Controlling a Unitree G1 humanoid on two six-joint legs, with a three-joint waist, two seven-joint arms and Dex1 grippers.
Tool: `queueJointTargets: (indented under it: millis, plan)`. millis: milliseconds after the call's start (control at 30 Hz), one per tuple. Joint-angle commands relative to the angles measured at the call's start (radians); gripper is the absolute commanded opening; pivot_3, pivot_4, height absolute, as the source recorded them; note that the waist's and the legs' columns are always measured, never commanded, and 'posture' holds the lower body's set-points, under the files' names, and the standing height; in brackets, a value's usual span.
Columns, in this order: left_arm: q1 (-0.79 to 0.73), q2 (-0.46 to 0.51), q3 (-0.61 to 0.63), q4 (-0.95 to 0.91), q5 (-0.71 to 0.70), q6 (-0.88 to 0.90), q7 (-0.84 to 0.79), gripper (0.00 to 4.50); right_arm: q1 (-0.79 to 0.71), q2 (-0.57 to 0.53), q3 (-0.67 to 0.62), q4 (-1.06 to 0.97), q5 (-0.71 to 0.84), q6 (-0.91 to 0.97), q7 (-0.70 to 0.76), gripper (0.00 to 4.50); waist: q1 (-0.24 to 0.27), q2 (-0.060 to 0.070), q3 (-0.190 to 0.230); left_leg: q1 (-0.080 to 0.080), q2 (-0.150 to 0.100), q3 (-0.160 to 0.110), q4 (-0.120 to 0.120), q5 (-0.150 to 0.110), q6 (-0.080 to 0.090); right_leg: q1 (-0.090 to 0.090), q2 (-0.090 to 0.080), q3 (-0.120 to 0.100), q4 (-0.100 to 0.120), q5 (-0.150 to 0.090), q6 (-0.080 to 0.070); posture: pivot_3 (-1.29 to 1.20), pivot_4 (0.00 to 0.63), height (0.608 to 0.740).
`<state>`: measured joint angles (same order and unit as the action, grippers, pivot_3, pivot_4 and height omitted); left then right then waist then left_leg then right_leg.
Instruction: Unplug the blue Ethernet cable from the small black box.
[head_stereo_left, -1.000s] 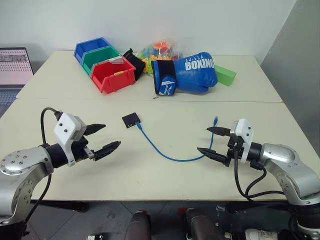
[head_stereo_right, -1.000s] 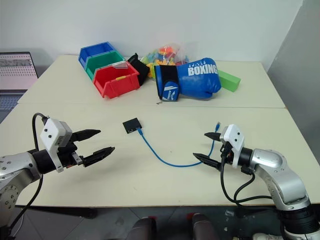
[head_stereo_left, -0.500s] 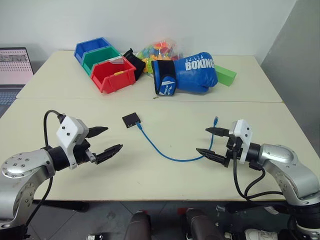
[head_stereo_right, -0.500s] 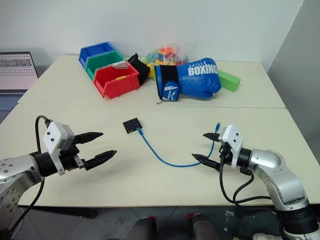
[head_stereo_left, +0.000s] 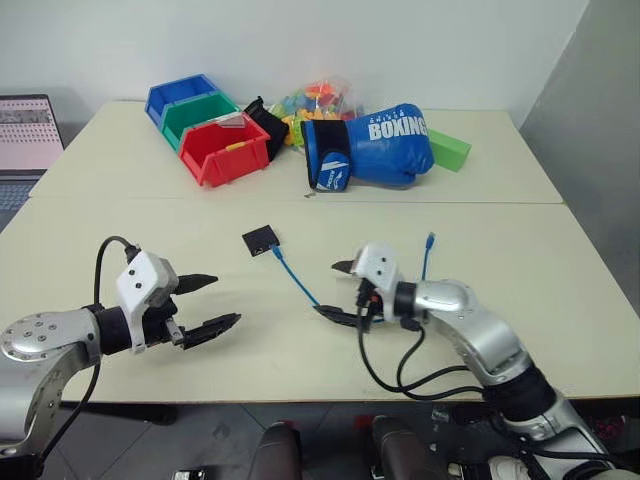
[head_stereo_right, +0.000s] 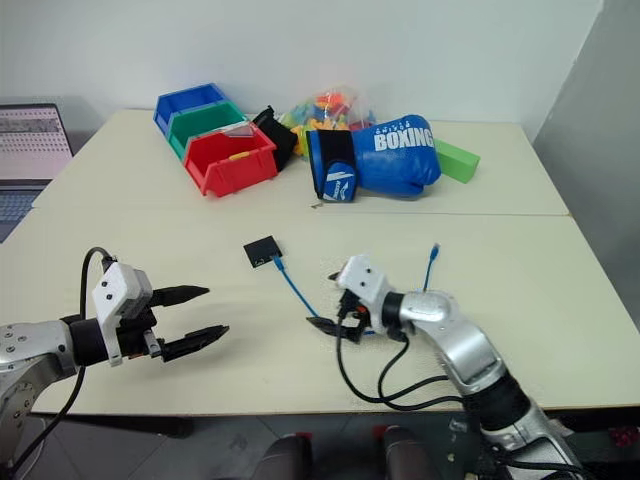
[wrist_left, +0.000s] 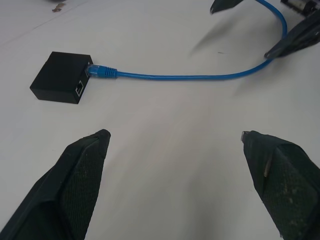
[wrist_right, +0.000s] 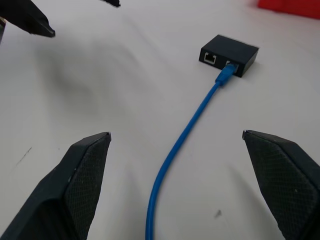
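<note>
**A robot test lab**

We read this as a lab: two plain cream tables (head_stereo_left: 500, 190) against a bare white wall, stacked plastic parts bins (head_stereo_left: 205, 125), a bag of toy blocks (head_stereo_left: 320, 100), a boxing glove (head_stereo_left: 375, 145), and a laptop (head_stereo_left: 28, 135) alongside.

Silver arms, black-fingered right hand (head_stereo_left: 343, 291)

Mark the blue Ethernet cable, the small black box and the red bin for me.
blue Ethernet cable (wrist_right: 192, 121), right wrist view, mid-length of the cord.
small black box (wrist_left: 60, 74), left wrist view, centre of its top face.
red bin (head_stereo_left: 235, 163), left eye view, its front wall.
</note>
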<state>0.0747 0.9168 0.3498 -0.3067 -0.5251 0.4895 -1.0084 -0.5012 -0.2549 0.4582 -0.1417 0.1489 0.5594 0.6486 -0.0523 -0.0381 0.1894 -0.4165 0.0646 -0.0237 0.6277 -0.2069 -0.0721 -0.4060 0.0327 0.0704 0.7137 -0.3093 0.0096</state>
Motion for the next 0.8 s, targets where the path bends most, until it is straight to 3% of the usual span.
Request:
queueJointTargets:
  millis: [33, 133, 233, 533, 667, 800]
  plan:
    - [-0.010, 0.016, 0.032, -0.007, -0.001, -0.029, -0.018, 4.50, -0.043, 0.133, 0.068, 0.144, -0.090, -0.004, -0.113, 4.48, -0.002, 0.000, 0.000, 0.000, 0.000, 0.000, 0.000, 0.000, 0.000, 0.000, 0.000, 0.000, 0.000, 0.000, 0.000, 0.00, 0.150, 0.740]
    - [-0.008, 0.016, 0.033, -0.008, 0.003, -0.031, -0.019, 4.50, -0.045, 0.182, 0.073, 0.205, -0.118, -0.005, -0.141, 4.48, -0.004, 0.000, 0.000, 0.000, 0.000, 0.000, 0.000, 0.000, 0.000, 0.000, 0.000, 0.000, 0.000, 0.000, -0.001, 0.00, 0.150, 0.740]
    - [-0.009, 0.016, 0.031, -0.008, 0.005, -0.035, -0.018, 4.50, -0.048, 0.198, 0.083, 0.256, -0.153, -0.016, -0.161, 4.00, -0.002, -0.001, -0.001, -0.001, 0.000, 0.000, 0.000, 0.000, 0.000, 0.000, 0.000, 0.000, 0.000, 0.001, -0.002, 0.00, 0.150, 0.740]
    - [-0.022, 0.011, 0.021, 0.004, 0.020, -0.048, -0.013, 4.50, -0.053, 0.215, 0.011, 0.279, -0.161, 0.054, -0.198, 1.93, -0.002, -0.002, -0.001, 0.001, 0.000, 0.000, 0.000, 0.000, 0.000, 0.000, 0.000, 0.000, 0.002, 0.000, 0.000, 0.00, 0.150, 0.740]
    - [-0.039, 0.009, 0.003, 0.011, 0.026, -0.053, -0.015, 4.50, -0.058, 0.187, -0.009, 0.284, -0.176, 0.052, -0.200, 0.86, 0.001, -0.002, -0.001, 0.001, 0.000, 0.000, 0.000, 0.000, 0.000, 0.000, 0.000, 0.000, 0.001, 0.000, 0.000, 0.00, 0.150, 0.740]
    - [-0.063, 0.008, -0.018, 0.021, 0.030, -0.057, -0.019, 4.50, -0.050, 0.125, -0.034, 0.250, -0.171, 0.056, -0.176, 0.10, 0.006, -0.002, -0.001, 0.001, 0.000, 0.000, 0.000, 0.000, 0.000, 0.000, 0.000, 0.000, 0.001, 0.000, 0.000, 0.00, 0.150, 0.740]
